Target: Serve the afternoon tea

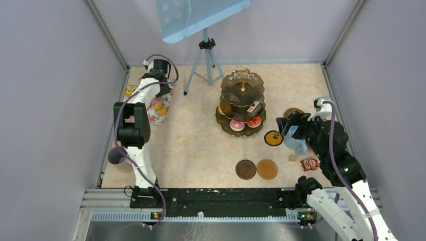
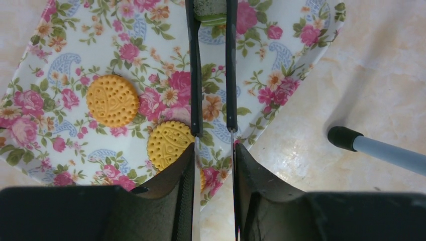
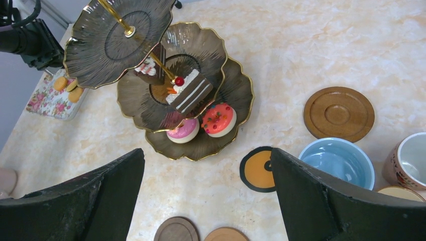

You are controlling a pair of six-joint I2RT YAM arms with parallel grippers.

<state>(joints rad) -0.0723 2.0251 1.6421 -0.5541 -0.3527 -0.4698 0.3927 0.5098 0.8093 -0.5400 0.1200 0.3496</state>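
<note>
The left claw [image 2: 214,148] hangs over the far-left corner of the table, above the mat [image 2: 65,60]. Its fingers are pressed in on the two arms of the tongs [image 2: 195,75]. The tongs reach straight out from the claw over the mat, with their arms close together. Something small and green [image 2: 211,19] sits between their tips, but I cannot make out what it is. Three biscuits [image 2: 112,100], round and orange, lie flat on the mat a little apart, one of them right beside a tong arm. A tripod leg [image 2: 346,138] rests on the table next to the mat.

The stand [image 1: 251,80] is upright in the middle of the table, toward the far edge. Its bottom tier carries a pink cake [image 3: 183,131] and a red cake [image 3: 218,119] close beside each other. The middle tier holds a chocolate slice [image 3: 190,93].

Near the right edge, the right claw [image 3: 206,155] is spread wide with nothing between its fingers. It hovers by the blue mug [image 3: 336,160], which stands upright. A brown coaster [image 3: 339,114] lies just beyond that mug, and an orange disc [image 3: 257,169] with a black rim lies just to its left. A patterned mug [image 3: 409,158] stands upright just to its right. Two more coasters [image 1: 245,169] lie side by side toward the near edge.
</note>
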